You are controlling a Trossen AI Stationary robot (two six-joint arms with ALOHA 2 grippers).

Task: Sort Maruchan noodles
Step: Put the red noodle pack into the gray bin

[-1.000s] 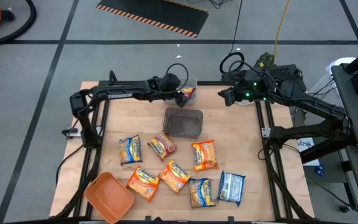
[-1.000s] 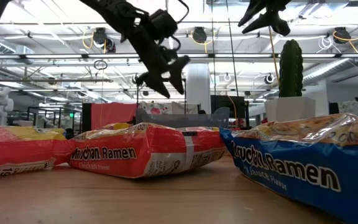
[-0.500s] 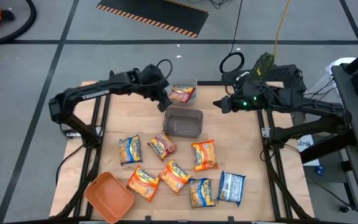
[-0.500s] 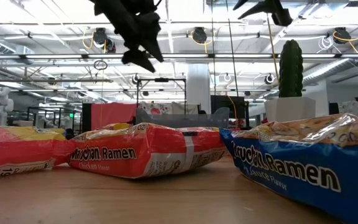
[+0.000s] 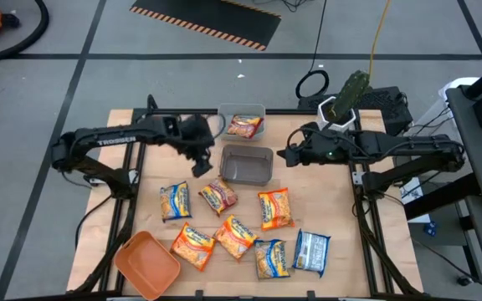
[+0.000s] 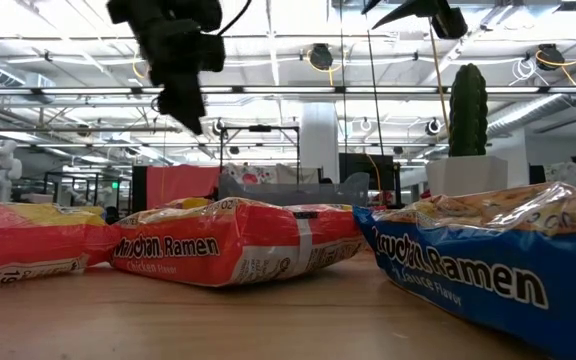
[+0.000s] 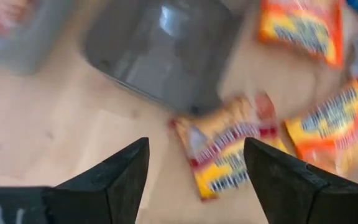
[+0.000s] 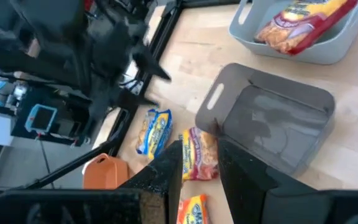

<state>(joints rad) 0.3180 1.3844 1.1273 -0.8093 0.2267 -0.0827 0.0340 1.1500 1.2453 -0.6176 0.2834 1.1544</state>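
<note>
High view is showing the left claw hanging open and empty above the bench, with the reddish packet at its five o'clock; I'd be lowering beside it. Right claw is waiting, fingers narrowly parted.

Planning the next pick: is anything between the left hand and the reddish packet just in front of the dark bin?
Nothing visible. The left hand, open and empty, hangs above bare table beside the dark bin; the reddish packet lies uncovered just beyond it.

two dark jointed arms, white lettering on left arm, black tapered claw fingers.
</note>
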